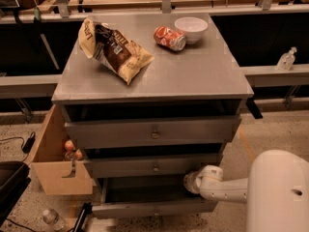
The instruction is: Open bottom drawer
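Camera view: the bottom drawer (154, 210) stands partly pulled out, lowest in the cabinet (205, 74). The gripper (189, 182) hangs above the drawer's right rear corner; its grip state cannot be told.

Lettering on the chip bag (116, 50) and red can (170, 37) is illegible; the hand (190, 181) sits at the bottom drawer's (154, 209) three o'clock end.

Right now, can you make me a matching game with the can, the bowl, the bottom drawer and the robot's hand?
Things:
1. can
2. bowl
3. bottom drawer
4. hand

States or places:
A. pulled partly out
B. lying on its side
C. just above the bottom drawer's right end
D. white, standing upright

Pairs: 1-B, 2-D, 3-A, 4-C
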